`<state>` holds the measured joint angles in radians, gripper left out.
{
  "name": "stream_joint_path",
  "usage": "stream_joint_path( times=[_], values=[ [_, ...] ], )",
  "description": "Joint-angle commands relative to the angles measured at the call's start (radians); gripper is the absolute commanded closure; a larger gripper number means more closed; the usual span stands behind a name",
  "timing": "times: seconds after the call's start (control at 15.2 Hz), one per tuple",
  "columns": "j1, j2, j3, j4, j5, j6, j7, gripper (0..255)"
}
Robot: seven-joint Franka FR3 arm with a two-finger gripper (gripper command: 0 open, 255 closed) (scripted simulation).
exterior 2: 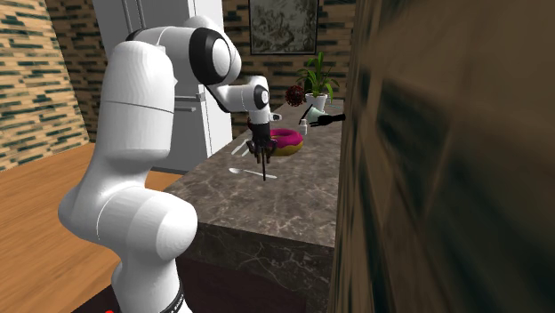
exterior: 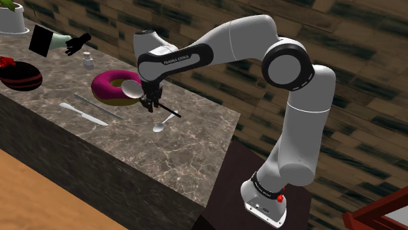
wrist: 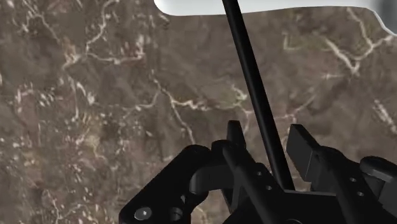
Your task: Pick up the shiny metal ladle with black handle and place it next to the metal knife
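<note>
— How much of the ladle (wrist: 251,76) can you make out from the wrist view?
— Not all of it. Its pale bowl, far ahead of the gripper (wrist: 266,130), is cut off by the picture's edge. The handle's near end is lost behind the gripper's body.
— And the second exterior view?
— A blurred brick wall (exterior 2: 445,160) close to the camera hides the surface (exterior 2: 267,209) to one side of the gripper. A pale utensil (exterior 2: 238,169) just beside the gripper is too small to name.
— The shoulder view?
— Far beyond the gripper, a white pot (exterior: 12,18) and a dark round ornament are clipped by the edge.
</note>
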<state>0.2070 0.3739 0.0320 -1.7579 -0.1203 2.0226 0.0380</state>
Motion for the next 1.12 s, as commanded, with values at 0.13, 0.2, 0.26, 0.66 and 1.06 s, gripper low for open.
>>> stream_joint_path(
  times=[0.13, 0.2, 0.26, 0.66, 1.06],
  values=[
    [-0.001, 0.0, -0.001, -0.005, 0.0, 0.001, 0.0, 0],
    [-0.001, 0.0, -0.001, -0.005, 0.0, 0.001, 0.0, 0],
    [0.0, 0.002, -0.001, -0.001, 0.0, 0.0, 0.001, 0],
    [0.006, -0.027, 0.004, 0.086, 0.006, -0.117, -0.004, 0],
    [0.006, -0.027, 0.004, 0.086, 0.006, -0.117, -0.004, 0]
  ],
)
